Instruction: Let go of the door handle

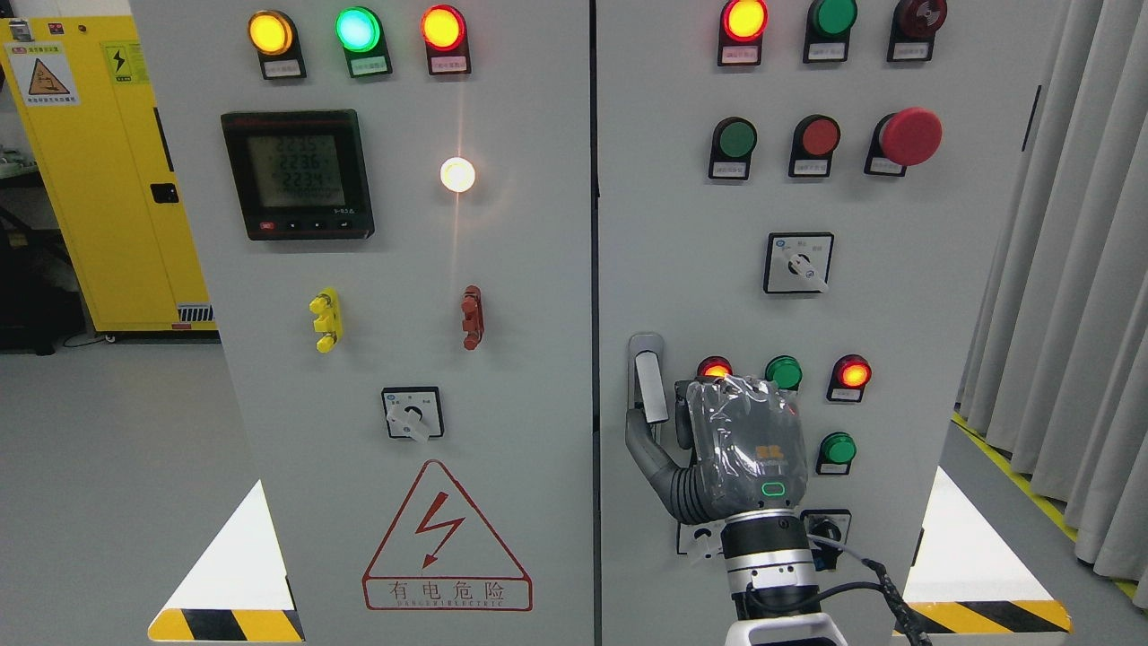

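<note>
The silver door handle (649,384) is tilted, its lower end out of its recess, at the left edge of the right cabinet door (942,269). My right hand (662,420), wrapped in clear plastic, comes up from the bottom edge and sits just right of the handle, its back towards the camera. The dark thumb (647,453) stretches out to the lower left and reaches the handle's bottom end. The other fingertips (685,399) lie beside the lever's right edge. The lever's face is uncovered and nothing wraps around it. The left arm does not show.
The right door carries lit red lamps (850,373), green buttons (784,371), a rotary switch (798,262) and a red mushroom button (909,136). The left door (538,449) has a meter (297,174) and a warning triangle (446,538). A yellow cabinet (99,179) stands far left, curtains (1067,269) at right.
</note>
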You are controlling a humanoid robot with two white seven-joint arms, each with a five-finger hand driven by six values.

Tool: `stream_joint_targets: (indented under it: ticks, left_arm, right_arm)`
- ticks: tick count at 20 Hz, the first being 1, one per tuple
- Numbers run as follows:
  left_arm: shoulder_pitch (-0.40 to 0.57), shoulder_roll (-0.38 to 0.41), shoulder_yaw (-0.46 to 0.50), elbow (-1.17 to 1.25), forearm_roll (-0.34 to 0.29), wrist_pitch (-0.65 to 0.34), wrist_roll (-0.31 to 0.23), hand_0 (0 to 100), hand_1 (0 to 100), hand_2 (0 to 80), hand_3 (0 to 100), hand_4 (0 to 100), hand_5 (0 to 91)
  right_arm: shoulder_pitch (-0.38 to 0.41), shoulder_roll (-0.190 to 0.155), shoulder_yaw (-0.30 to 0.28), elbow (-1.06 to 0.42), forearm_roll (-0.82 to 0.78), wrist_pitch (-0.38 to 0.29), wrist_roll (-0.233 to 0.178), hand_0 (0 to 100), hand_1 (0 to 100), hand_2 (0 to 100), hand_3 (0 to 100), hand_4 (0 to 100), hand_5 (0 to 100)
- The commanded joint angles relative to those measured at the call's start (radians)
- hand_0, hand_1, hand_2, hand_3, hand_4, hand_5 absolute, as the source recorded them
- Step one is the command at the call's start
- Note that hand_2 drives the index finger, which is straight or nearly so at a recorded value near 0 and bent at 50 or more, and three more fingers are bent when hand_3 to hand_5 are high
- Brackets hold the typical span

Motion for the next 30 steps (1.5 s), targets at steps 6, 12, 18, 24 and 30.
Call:
stream_joint_targets:
  ticks: [6, 12, 18, 24, 30]
  left_arm:
    - [0.0, 0.0, 0.0, -0.012, 0.0, 0.0, 0.0, 12, 56, 0.0, 0, 0, 0.0]
    - [0.0, 0.0, 0.0, -0.012, 0.0, 0.0, 0.0, 12, 56, 0.0, 0, 0, 0.0]
    - [0.0, 0.0, 0.0, -0.012, 0.0, 0.0, 0.0, 12, 56, 0.0, 0, 0, 0.0]
    - [0.0, 0.0, 0.0, -0.012, 0.0, 0.0, 0.0, 12, 56, 0.0, 0, 0, 0.0]
    - [0.0, 0.0, 0.0, -0.012, 0.0, 0.0, 0.0, 12, 56, 0.0, 0, 0, 0.0]
  right_arm:
    - [0.002, 0.0, -0.002, -0.009, -0.002, 0.002, -0.008, 49, 44, 94, 100, 100, 100]
    - [0.008, -0.002, -0.002, -0.01, -0.002, 0.002, -0.008, 50, 44, 94, 100, 100, 100]
    - [0.009, 0.0, -0.002, -0.01, -0.002, 0.002, -0.008, 52, 44, 94, 100, 100, 100]
    - [0.009, -0.002, -0.004, -0.01, -0.002, 0.005, -0.01, 54, 44, 94, 100, 100, 100]
    - [0.009, -0.002, -0.004, -0.012, -0.003, 0.008, -0.01, 56, 44, 94, 100, 100, 100]
